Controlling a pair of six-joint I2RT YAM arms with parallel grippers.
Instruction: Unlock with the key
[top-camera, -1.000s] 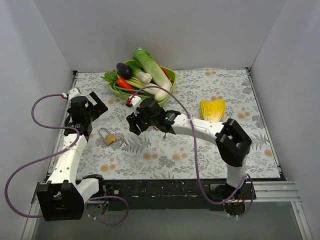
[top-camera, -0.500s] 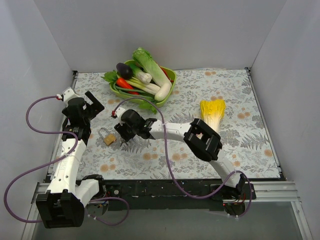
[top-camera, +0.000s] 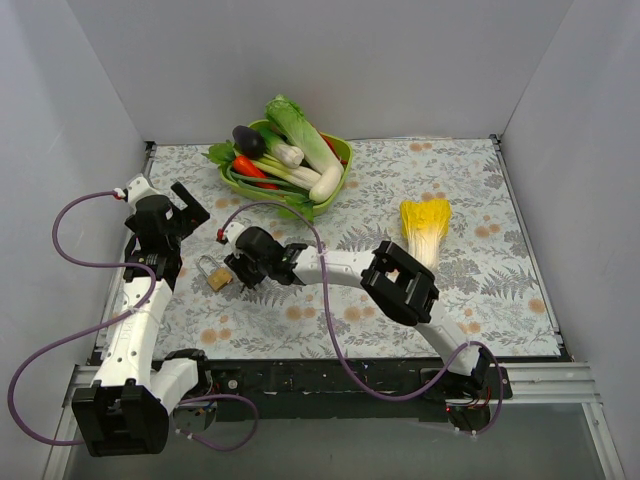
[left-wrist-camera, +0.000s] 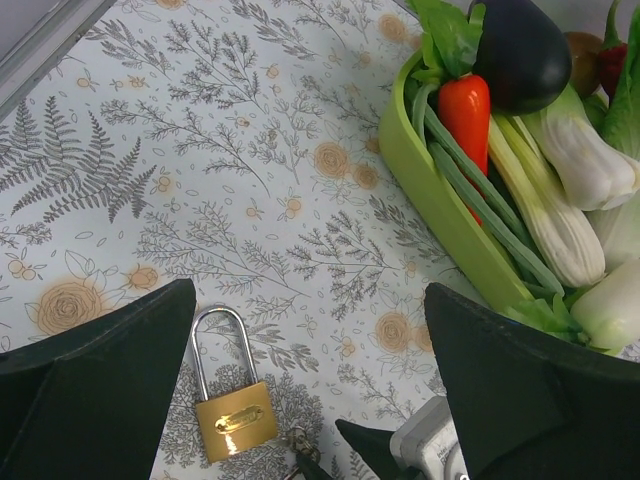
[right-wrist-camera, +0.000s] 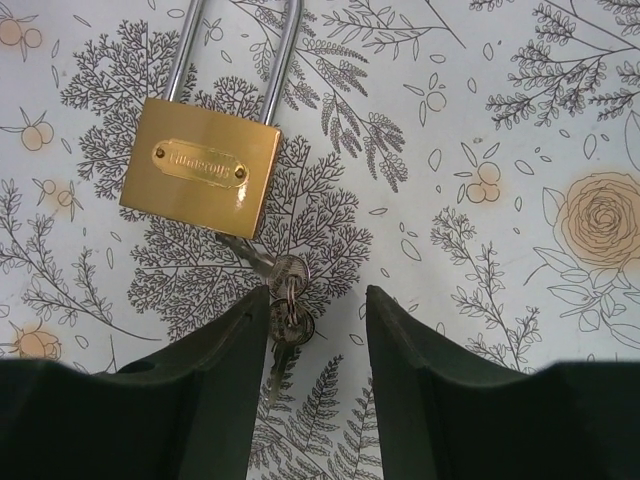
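**Key.** The key (right-wrist-camera: 287, 274) is a small, thin piece of grey metal with a flat rounded bow. It is threaded on a wire ring with a second, similar piece. It lies flat on the worktop (top-camera: 480, 280), just below the padlock (right-wrist-camera: 200, 166). In the right wrist view its long axis runs diagonally. The blade points up and left to the bottom edge of the lock body, and the bow points down and right. Whether the blade is seated in the keyhole cannot be told.

**Padlock.** The body is a polished brass block, squarish, with an oval stamped plate on its face. The shackle is a long, bright silver U that extends away from the key. The padlock lies flat.

**Right gripper.** The right gripper (right-wrist-camera: 318, 296) has dark, matte, blunt fingers. They are parted to a moderate gap and straddle the ring and bow. The bow lies close against the left finger's inner edge. Nothing is clamped.

**Left gripper.** The left gripper (left-wrist-camera: 308, 292) is spread wide above the padlock and carries nothing.

**Surroundings.** The worktop has a pale covering printed with ferns and flowers. A glossy green bowl (left-wrist-camera: 440, 215) of vegetables stands well apart from the lock.
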